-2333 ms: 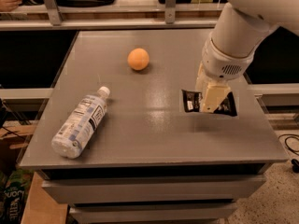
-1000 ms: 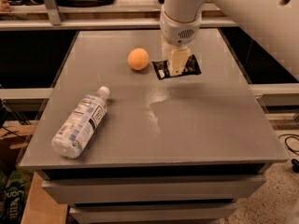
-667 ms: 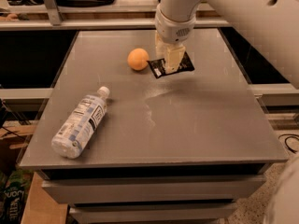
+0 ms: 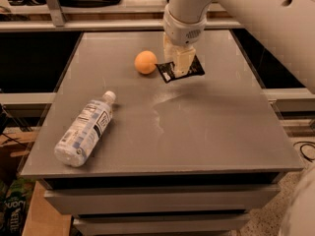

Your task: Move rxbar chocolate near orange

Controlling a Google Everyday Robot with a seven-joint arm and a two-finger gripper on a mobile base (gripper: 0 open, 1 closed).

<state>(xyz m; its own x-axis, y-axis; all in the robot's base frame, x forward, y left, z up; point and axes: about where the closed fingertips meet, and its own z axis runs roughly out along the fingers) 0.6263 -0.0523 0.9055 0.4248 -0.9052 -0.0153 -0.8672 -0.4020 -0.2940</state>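
fingers of the gripper (image 4: 180, 71) pinch the rxbar chocolate (image 4: 198, 70), hiding its middle, just beside the orange (image 4: 145, 62).

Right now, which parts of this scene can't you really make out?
Camera view, the only angle:
- rxbar chocolate: its middle is hidden by the gripper, which is closed on it just right of the orange; lettering too small to read.
- Whether the bar rests on the table or hangs just above it: unclear.
- water bottle: label print too small.
- robot arm: cut off by the top and right edges.
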